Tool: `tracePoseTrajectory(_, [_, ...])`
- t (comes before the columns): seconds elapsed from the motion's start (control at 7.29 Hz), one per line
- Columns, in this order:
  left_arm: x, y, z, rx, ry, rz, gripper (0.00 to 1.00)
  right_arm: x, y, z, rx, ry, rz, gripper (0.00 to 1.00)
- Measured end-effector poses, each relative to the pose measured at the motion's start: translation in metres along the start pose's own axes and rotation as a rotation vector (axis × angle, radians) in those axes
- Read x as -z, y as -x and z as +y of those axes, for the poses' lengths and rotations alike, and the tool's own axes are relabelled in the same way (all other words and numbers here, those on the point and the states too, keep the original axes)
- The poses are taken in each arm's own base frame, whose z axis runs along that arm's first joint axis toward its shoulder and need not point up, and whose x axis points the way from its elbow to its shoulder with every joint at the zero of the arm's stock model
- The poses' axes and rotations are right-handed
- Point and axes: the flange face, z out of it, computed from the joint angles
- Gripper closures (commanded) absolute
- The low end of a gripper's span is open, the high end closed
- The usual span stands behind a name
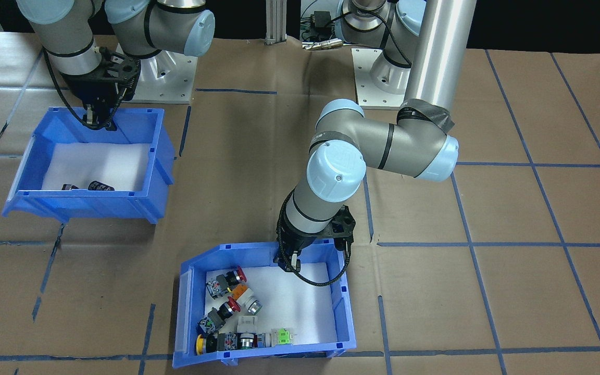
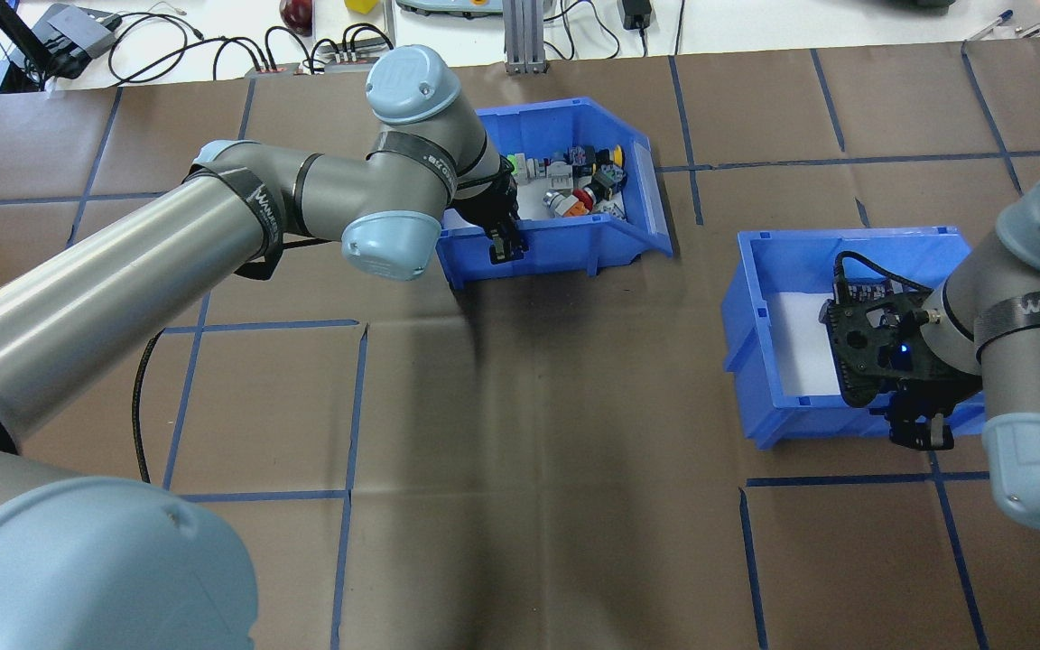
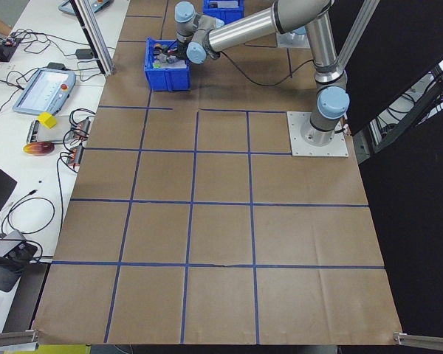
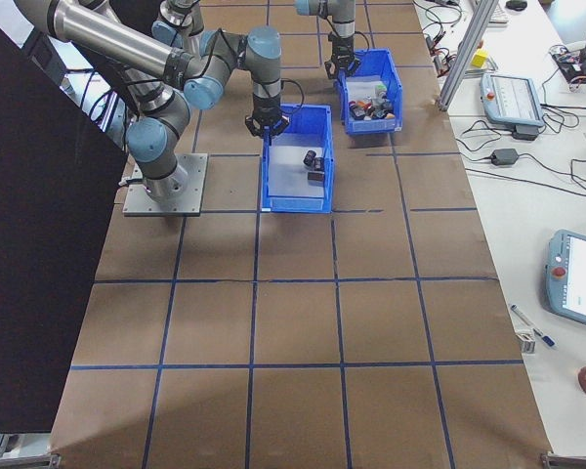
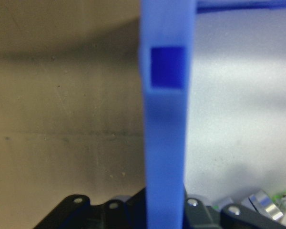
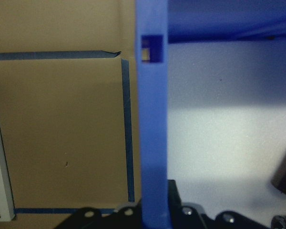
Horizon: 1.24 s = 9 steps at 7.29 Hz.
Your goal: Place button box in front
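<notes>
The blue plastic open-top button box [image 1: 263,304] sat far across the table from the robot; the left gripper [image 1: 290,259] straddled and clamped its robot-side wall, its sloped end toward the right arm.

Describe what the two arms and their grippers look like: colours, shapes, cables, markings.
Both arms are grey-silver metal tubes with light blue round joint caps and black bands. The left arm carries white lettering on a black band and a black cable alongside; the right arm shows "WANJEE" lettering on its band. The left gripper and right gripper are black two-finger units; the right one's mount has holes and a small blue light.
</notes>
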Motion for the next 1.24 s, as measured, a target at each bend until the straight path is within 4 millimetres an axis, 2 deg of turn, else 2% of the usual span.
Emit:
tracePoseTrajectory(0.27, [0.011, 0.002, 0.002, -0.005, 0.006, 0.012, 0.02, -0.002, 0.004, -0.019, 0.002, -0.019, -0.003, 0.95])
tracePoseTrajectory(0.41, [0.028, 0.006, 0.003, -0.013, 0.006, 0.019, 0.02, -0.003, 0.007, -0.033, 0.006, -0.018, -0.005, 0.95])
tracePoseTrajectory(0.69, [0.089, 0.029, -0.006, -0.196, -0.021, -0.044, 0.02, -0.003, 0.018, -0.072, -0.002, -0.010, -0.007, 0.95])
tracePoseTrajectory(0.82, [0.124, 0.043, -0.018, -0.329, -0.026, -0.092, 0.01, -0.003, 0.026, -0.092, -0.005, -0.007, -0.006, 0.95])
tracePoseTrajectory(1.1, [0.199, 0.069, -0.047, -0.676, -0.022, -0.105, 0.01, -0.003, 0.041, -0.126, -0.008, -0.002, -0.002, 0.95])
tracePoseTrajectory(1.24, [0.233, 0.086, -0.054, -0.904, -0.022, -0.098, 0.01, -0.003, 0.049, -0.142, -0.006, -0.001, 0.001, 0.94])
